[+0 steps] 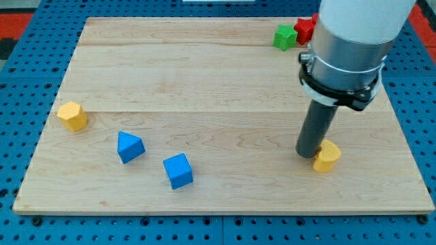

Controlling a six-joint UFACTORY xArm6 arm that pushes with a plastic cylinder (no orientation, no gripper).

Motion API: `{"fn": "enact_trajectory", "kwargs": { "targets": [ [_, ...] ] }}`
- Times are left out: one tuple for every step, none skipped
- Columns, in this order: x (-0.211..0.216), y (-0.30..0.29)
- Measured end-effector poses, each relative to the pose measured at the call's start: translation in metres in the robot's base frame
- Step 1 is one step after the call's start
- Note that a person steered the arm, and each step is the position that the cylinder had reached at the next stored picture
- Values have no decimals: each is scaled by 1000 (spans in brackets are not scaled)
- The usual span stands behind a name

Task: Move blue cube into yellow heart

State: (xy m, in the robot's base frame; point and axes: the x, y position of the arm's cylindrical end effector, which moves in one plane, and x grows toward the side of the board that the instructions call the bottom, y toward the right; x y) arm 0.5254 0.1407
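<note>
Now | my tip (307, 154) touching yellow heart (327, 156) | blue cube (178, 171) well apart

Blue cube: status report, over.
My tip down beside yellow heart, view's right. Blue cube untouched, bottom centre, well left of heart. Path between them clear; blue triangular block sits further left.

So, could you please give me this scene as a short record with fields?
tip: my tip rests on the board, touching the left side of the yellow heart
target block: blue cube, near the view's bottom, far left of the tip
other blue: blue triangular block, left of the cube
left edge: yellow hexagonal block
top right: green block beside red block
</note>
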Motion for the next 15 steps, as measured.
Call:
{"fn": "enact_trajectory", "kwargs": {
  "targets": [
    [33, 3],
    [65, -50],
    [93, -102],
    [81, -212],
    [75, -278],
    [46, -242],
    [26, -154],
    [16, -106],
    [11, -142],
    [4, -92],
    [-19, -82],
    [-35, -73],
    [-8, -43],
    [-7, -60],
    [6, -162]
  ]
}}
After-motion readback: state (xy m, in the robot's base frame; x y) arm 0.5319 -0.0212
